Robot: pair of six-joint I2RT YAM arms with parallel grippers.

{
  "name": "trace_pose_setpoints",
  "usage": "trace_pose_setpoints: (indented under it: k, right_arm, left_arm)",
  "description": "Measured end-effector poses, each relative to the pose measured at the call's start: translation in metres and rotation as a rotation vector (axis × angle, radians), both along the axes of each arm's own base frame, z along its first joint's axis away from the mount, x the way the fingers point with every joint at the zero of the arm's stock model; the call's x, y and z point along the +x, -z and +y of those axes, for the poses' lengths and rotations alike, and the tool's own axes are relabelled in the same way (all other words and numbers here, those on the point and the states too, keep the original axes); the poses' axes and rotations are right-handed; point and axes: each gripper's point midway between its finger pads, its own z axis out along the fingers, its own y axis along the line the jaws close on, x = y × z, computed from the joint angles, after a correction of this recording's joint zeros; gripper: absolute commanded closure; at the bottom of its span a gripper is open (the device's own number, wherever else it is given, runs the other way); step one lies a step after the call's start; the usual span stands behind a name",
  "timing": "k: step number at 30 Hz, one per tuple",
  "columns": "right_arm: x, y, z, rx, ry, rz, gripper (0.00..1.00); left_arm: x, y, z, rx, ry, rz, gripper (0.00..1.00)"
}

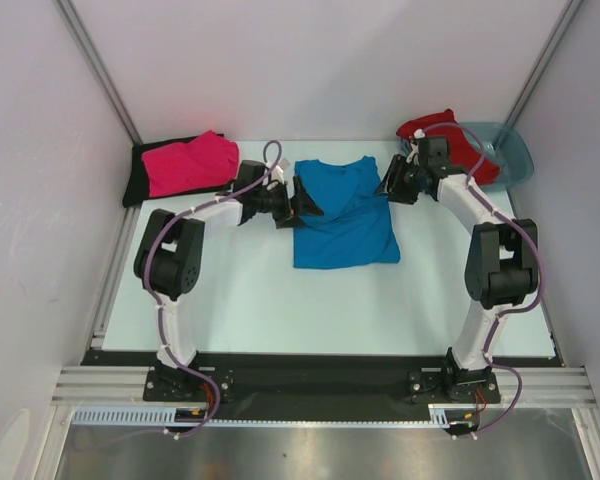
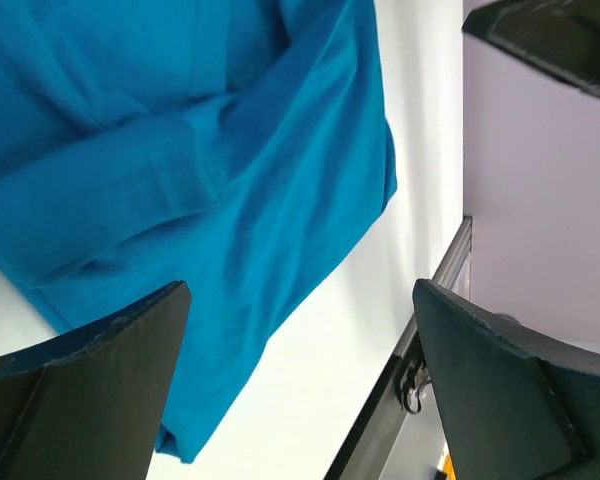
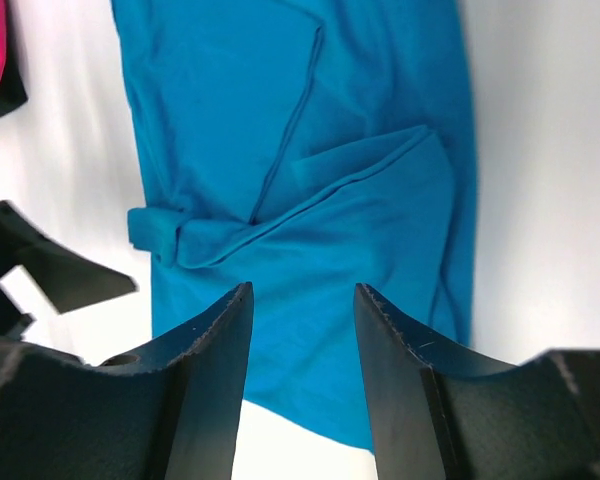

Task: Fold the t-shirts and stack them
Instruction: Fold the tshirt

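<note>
The bright blue t-shirt (image 1: 342, 212) lies partly folded in the middle of the table, sleeves turned in. It fills the left wrist view (image 2: 180, 170) and the right wrist view (image 3: 310, 200). My left gripper (image 1: 308, 200) is open and empty at the shirt's left edge (image 2: 300, 330). My right gripper (image 1: 388, 182) is open and empty above the shirt's right edge (image 3: 302, 310). The hot pink t-shirt (image 1: 188, 163) lies on the black t-shirt (image 1: 138, 178) at the back left. The red t-shirt (image 1: 450, 140) hangs over the tub at the back right.
The translucent teal tub (image 1: 510, 150) stands at the back right corner. White walls close in the table on three sides. A metal frame rail (image 2: 430, 310) shows in the left wrist view. The other gripper shows at the left of the right wrist view (image 3: 40, 270).
</note>
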Motion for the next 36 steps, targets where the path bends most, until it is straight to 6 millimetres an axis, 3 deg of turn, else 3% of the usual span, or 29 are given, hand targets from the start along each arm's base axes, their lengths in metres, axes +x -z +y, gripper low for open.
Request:
trace_pose_setpoints:
  k: [8, 18, 24, 29, 33, 36]
  right_arm:
    - [-0.003, 0.002, 0.007, 0.006, -0.022, 0.005, 0.50]
    - [-0.005, 0.016, 0.005, -0.006, -0.029, 0.041, 0.50]
    - [-0.005, 0.021, 0.003, -0.009, -0.028, 0.053, 0.50]
    - [-0.006, 0.022, 0.004, -0.006, -0.033, 0.058, 0.51]
    - [-0.009, 0.024, 0.003, -0.010, -0.032, 0.069, 0.51]
    - [-0.014, 0.030, 0.001, -0.032, -0.029, 0.083, 0.51]
  left_arm:
    - [-0.009, 0.020, -0.023, 0.008, 0.067, 0.053, 0.00]
    - [0.020, 0.048, -0.033, 0.046, 0.048, 0.076, 0.00]
    - [0.056, 0.041, -0.037, 0.090, 0.009, -0.001, 0.00]
    - [0.085, 0.018, -0.036, 0.112, -0.030, -0.092, 0.00]
    - [0.103, 0.005, -0.025, 0.150, -0.079, -0.154, 0.00]
    - [0.099, 0.008, -0.007, 0.213, -0.115, -0.151, 0.00]
